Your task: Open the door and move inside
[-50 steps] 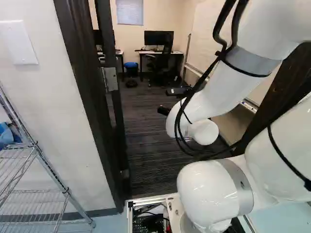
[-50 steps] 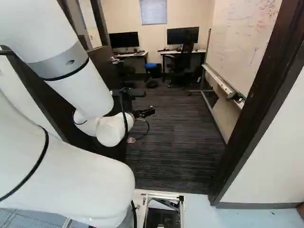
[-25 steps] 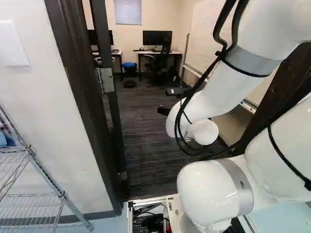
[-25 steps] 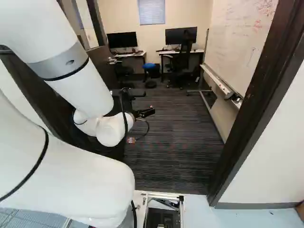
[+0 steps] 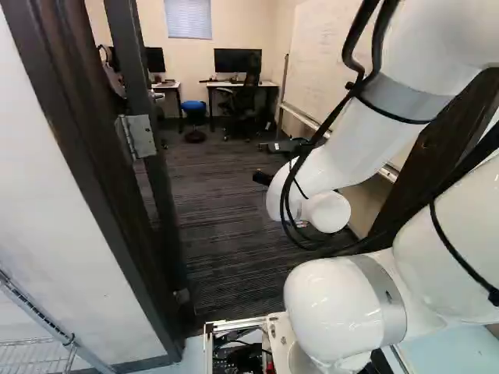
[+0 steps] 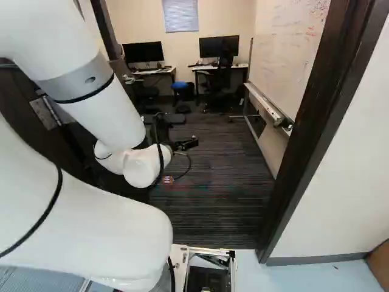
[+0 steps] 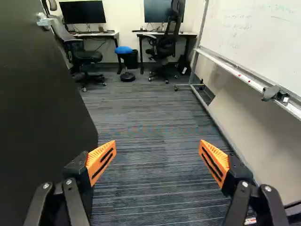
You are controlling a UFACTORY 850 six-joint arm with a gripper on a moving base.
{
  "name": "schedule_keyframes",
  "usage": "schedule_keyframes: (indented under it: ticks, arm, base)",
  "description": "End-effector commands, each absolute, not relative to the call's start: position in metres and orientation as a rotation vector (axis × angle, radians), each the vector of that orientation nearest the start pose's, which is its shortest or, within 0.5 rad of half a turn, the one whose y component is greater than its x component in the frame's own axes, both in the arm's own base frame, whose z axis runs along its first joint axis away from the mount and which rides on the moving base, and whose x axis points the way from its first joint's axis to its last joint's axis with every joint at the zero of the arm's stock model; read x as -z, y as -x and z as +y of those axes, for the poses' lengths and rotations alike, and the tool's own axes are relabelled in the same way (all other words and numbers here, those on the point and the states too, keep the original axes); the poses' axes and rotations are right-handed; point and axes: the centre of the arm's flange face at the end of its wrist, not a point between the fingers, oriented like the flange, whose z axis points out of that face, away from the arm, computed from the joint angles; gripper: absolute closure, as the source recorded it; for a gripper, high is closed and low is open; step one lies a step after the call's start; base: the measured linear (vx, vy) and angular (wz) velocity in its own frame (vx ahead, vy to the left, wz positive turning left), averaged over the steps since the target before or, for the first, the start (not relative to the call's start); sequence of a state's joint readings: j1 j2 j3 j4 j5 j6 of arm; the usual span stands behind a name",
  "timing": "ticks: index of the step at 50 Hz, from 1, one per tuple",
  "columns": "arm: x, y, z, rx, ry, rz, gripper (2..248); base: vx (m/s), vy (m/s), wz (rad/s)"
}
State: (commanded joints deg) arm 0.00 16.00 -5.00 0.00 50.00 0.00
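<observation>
The pincer (image 6: 185, 145) is spread wide, its orange pads (image 7: 101, 160) facing each other well apart. It holds nothing; dark striped carpet (image 7: 150, 155) shows between them. One finger is just beside the free edge of the door (image 7: 37, 103); whether they touch cannot be told.

The door already stands open into the room. The wrist view shows its broad dark face and its handle (image 7: 45, 21) at close quarters, whereas the left base view shows the door nearly edge-on, with a metal hinge (image 5: 139, 136) joining it to the dark frame (image 5: 86, 156).

Beyond the door are two white tabletops (image 7: 94, 35) (image 7: 164, 33), each carrying a monitor (image 7: 83, 12) (image 7: 157, 10), with a blue-topped stool (image 7: 124, 50) between them. Across the carpet from the door is a wheeled whiteboard (image 7: 258, 33).

The base views show a window blind (image 6: 180, 15) on the wall beyond the door, which the wrist view lacks. They also show pale floor (image 6: 304, 274) on the near side of the doorway, while the wrist view takes in only the carpet.
</observation>
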Motion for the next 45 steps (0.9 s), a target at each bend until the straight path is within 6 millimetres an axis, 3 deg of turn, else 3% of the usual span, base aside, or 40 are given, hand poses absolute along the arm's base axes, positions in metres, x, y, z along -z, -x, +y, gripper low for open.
schedule_keyframes:
  ticks: [21,45]
  arm:
    - [-0.3656,-0.2703,0.0,1.824,2.558,0.0,3]
    - [-0.3656,-0.2703,0.0,1.824,2.558,0.0,3]
  base:
    - [0.094,-0.06,0.0]
    - [0.102,-0.003,-0.008]
